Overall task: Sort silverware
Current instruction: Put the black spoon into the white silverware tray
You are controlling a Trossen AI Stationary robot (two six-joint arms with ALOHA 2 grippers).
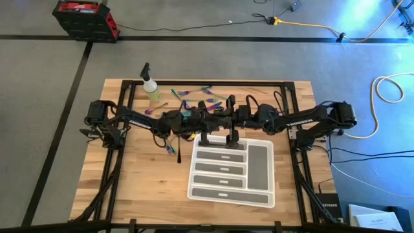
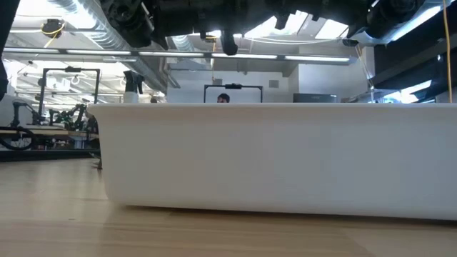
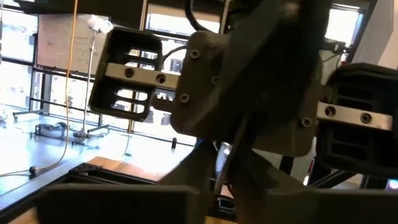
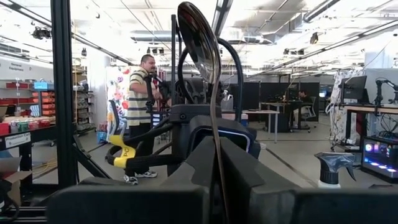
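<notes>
Wooden table [image 1: 129, 188] in bright open workshop

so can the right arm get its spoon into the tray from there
Probably yes. The right tool is shut on a spoon, the tray lies just beside it, and its slots look unblocked; the left tool sits close beside the right one.

Overhead strip lights flood my workspace evenly, so my arms cast only faint shadows on the counter [image 1: 129, 188]. Backlight through the windows [image 3: 56, 56] turns my left wrist's view dark and smeared. The spoon [image 4: 200, 37] gleams, mirroring bright ceiling lights.
</notes>
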